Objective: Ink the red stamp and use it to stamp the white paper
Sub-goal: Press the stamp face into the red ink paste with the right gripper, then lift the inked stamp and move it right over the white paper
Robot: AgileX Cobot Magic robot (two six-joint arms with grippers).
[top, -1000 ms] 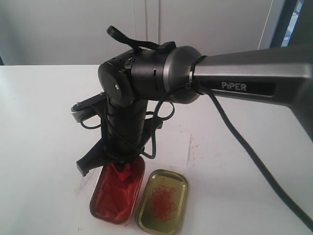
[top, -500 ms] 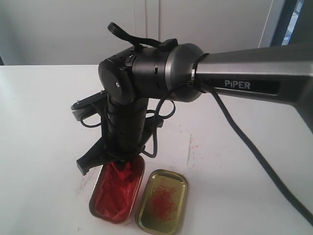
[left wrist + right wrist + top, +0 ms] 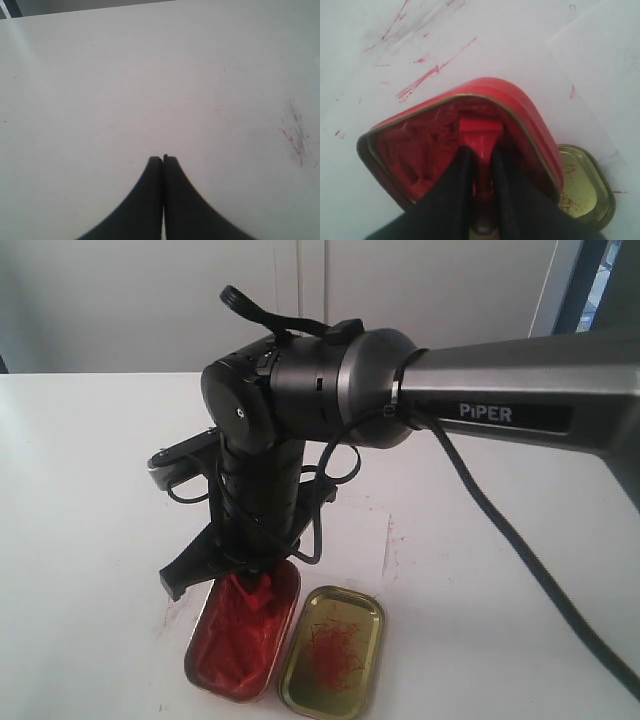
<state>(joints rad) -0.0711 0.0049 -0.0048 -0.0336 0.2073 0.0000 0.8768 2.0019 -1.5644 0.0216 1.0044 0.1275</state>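
Right arm point(image 3: 520, 390) label reads "PiPER". Right gripper point(image 3: 481, 152) pinches the one red stamp point(image 3: 479, 131), base down in the one red ink tin point(image 3: 230, 650). One gold lid point(image 3: 332, 652) sits just beside the tin. One white paper point(image 3: 605, 70) lies next to both, toward the table's point(image 3: 80, 490) far edge. Left gripper point(image 3: 163, 160) is pressed together.

A: Exterior camera?
B: Raised, looking down on the table point(image 3: 80, 490), the right arm point(image 3: 500, 410) close before it.
A: Wrists?
B: Right peers closely into the ink tin point(image 3: 530, 130), which the exterior view shares. Left looks past the left gripper point(image 3: 163, 159), low over the table.
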